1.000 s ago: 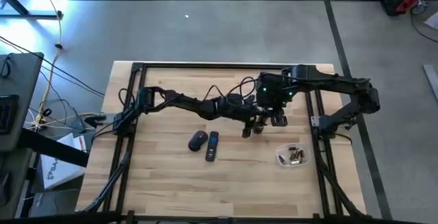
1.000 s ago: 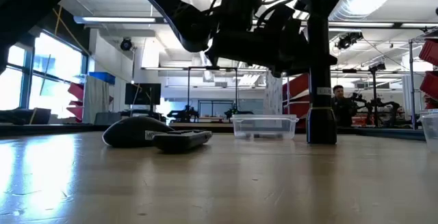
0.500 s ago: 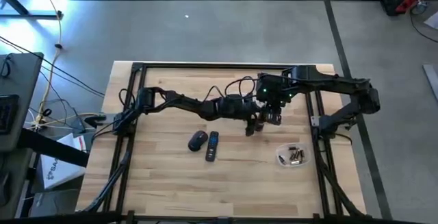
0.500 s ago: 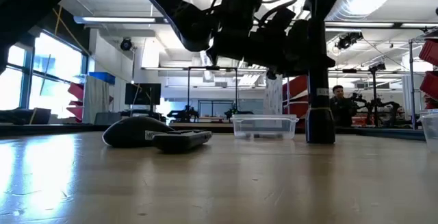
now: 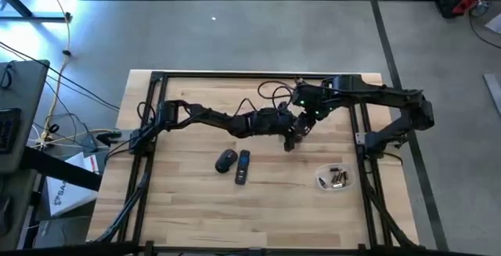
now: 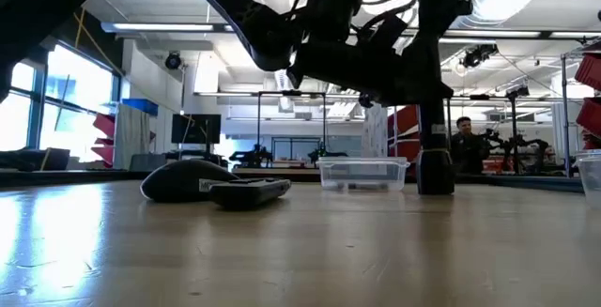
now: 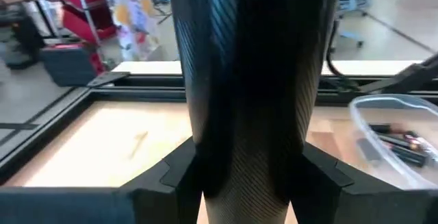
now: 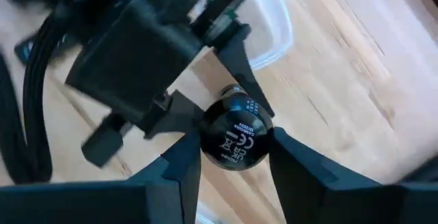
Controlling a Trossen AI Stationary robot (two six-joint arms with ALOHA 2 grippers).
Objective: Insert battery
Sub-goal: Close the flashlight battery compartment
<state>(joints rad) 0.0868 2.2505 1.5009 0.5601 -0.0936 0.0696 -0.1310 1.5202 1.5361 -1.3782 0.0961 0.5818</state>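
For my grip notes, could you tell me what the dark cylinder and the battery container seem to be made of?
The dark cylinder, held in the left pincer, looks like glossy carbon-fibre or a printed imitation: a fine diagonal weave shows. The battery container looks like clear thin plastic: the batteries show through its wall.

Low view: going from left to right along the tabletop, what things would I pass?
Computer mouse → remote control → clear plastic container → upright black cylinder → another clear container at the right edge.
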